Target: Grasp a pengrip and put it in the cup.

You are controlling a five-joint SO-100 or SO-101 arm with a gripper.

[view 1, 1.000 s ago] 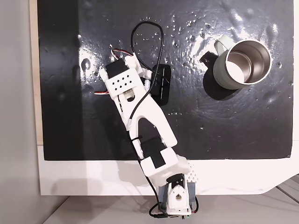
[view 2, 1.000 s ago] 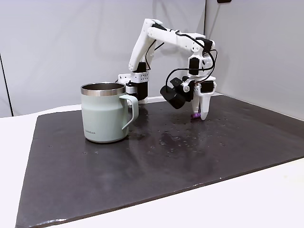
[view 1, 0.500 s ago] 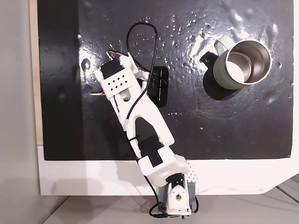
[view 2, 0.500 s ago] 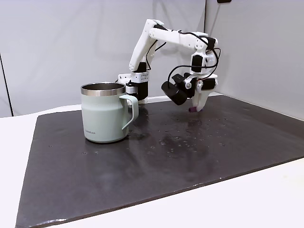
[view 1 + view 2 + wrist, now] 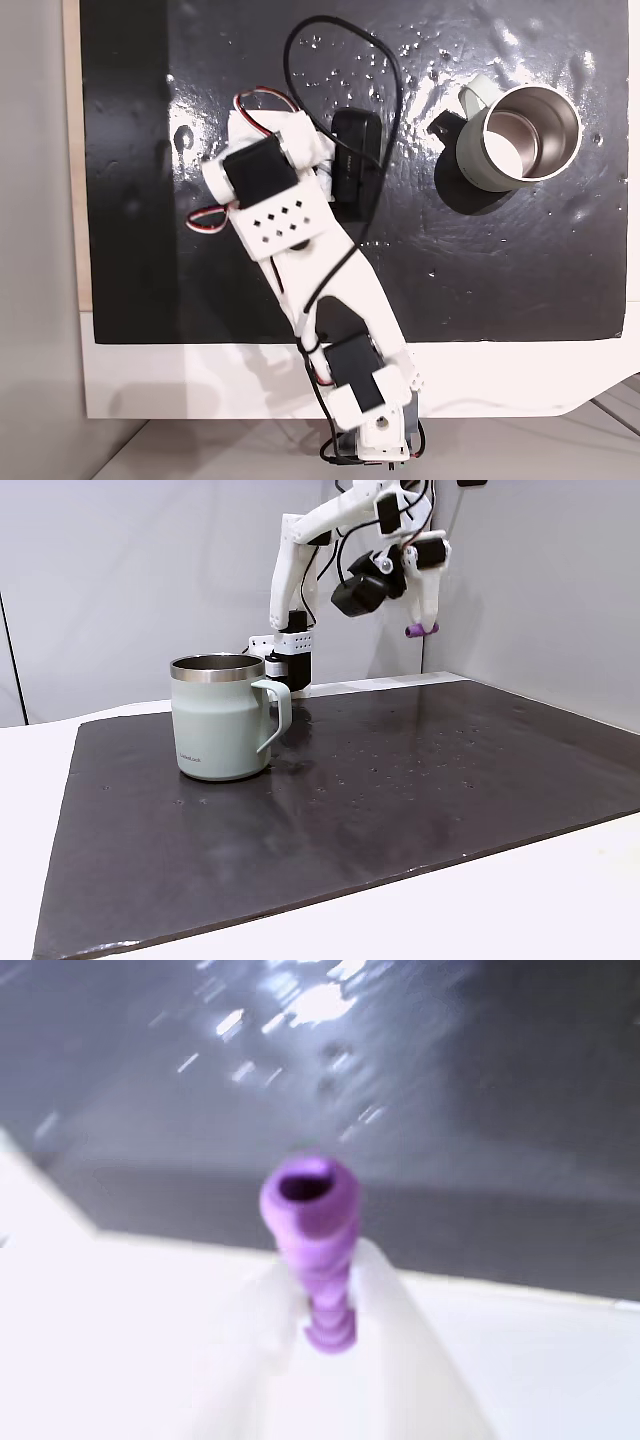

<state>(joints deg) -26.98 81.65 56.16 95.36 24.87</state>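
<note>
Holding the pengrip [image 5: 312, 1245] low on its ribs, the gripper [image 5: 420, 630] is clamped on it; it looks light, squishy, probably grippy, cup [image 5: 220, 717] well apart.

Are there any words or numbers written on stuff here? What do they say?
Small dark print runs across the side of the cup near its bottom in a fixed view: too small to read.
No writing shows on the pengrip, held in the tool, or on the black mat.
</note>
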